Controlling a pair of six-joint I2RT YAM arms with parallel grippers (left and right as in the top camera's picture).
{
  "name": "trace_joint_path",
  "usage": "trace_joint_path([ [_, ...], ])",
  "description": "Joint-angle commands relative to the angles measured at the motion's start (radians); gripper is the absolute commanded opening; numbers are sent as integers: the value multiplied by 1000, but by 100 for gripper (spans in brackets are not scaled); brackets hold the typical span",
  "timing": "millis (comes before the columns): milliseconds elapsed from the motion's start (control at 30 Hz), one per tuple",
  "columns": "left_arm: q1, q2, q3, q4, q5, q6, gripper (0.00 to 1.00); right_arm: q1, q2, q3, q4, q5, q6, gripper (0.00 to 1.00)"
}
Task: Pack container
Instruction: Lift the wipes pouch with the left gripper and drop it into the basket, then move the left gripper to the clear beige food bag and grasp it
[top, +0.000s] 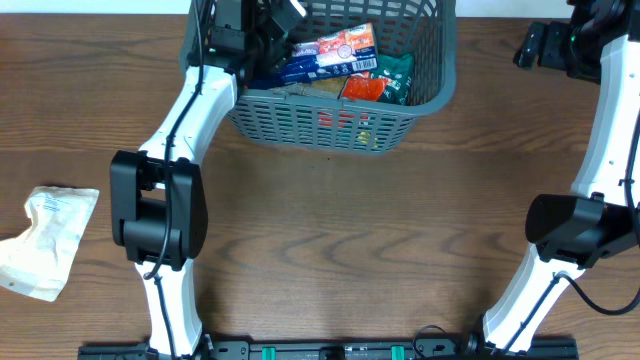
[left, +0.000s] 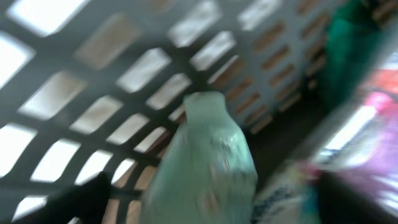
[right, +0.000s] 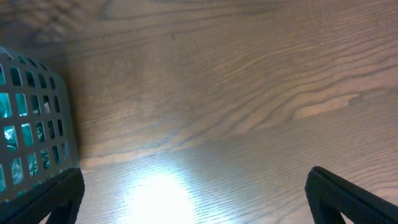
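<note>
Container (top: 340, 118) location?
— Far edge of worktop (top: 330, 230), snack packets (top: 335, 52) inside.
— Left claw (left: 211, 183)?
— Inside container, spread wide; blurred pale green packet (left: 205, 149) between fingers, not clamped.
— Right claw (right: 193, 175)?
— Spread wide above worktop, beside container.

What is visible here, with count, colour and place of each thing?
container: one, dark grey, far middle of the table
packets: three seen from above, in the container: blue, red-and-white packet, orange packet, green packet
pale packet: one, whitish green, blurred, between the left gripper's fingers
pouch: one, white, table's left part
table: one, brown wood
left gripper: open, inside the container
right gripper: open, above the table, right of the container
</note>
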Motion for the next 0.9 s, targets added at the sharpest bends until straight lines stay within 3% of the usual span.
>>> trace_joint_path([
  [0, -12, -41, 15, -41, 18, -160, 99, 2, 1, 0, -3, -3, -27, 99],
  [400, -22, -377, 17, -299, -19, -194, 99, 2, 1, 0, 16, -3, -43, 99],
  [500, -21, -494, 17, -385, -128, -204, 99, 2, 1, 0, 19, -3, -45, 99],
  [633, 13, -616, 17, -485, -398, -431, 99, 2, 1, 0, 18, -3, -48, 99],
  [767, 121, -691, 17, -652, -535, -710, 99, 2, 1, 0, 17, -3, -49, 99],
  [867, 232, -703, 15, -768, -548, -710, 99, 2, 1, 0, 17, -3, -49, 99],
])
